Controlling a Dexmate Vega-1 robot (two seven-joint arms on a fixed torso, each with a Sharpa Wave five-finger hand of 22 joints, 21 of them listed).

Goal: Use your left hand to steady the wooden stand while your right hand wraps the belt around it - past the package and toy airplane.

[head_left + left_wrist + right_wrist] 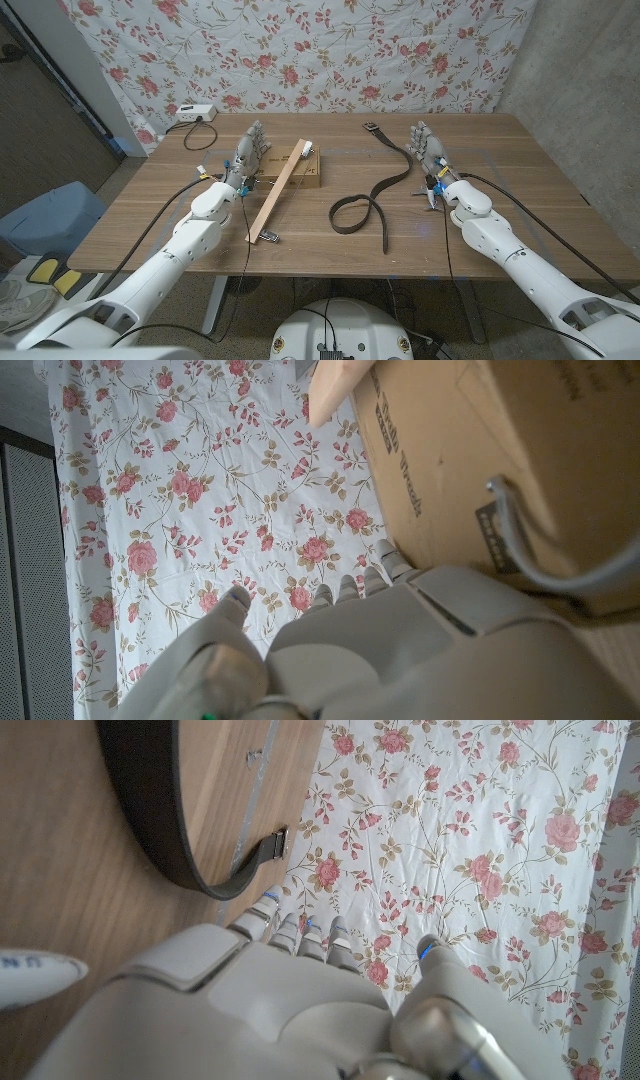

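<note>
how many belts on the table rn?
1. The dark belt lies between the two hands, its buckle end far near the right hand, the other end looped at mid-table. More could hide behind the cardboard box.

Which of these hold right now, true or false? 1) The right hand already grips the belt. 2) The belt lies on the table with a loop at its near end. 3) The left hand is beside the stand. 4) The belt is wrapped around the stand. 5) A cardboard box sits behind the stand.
1) False. The right hand is open beside the belt, holding nothing.
2) True. The belt curls into a loop toward the table's near side.
3) True. The left hand stands just left of the stand; whether it touches cannot be told.
4) False. The belt lies apart from the stand, to its right.
5) True. The box lies at the stand's far end.
</note>
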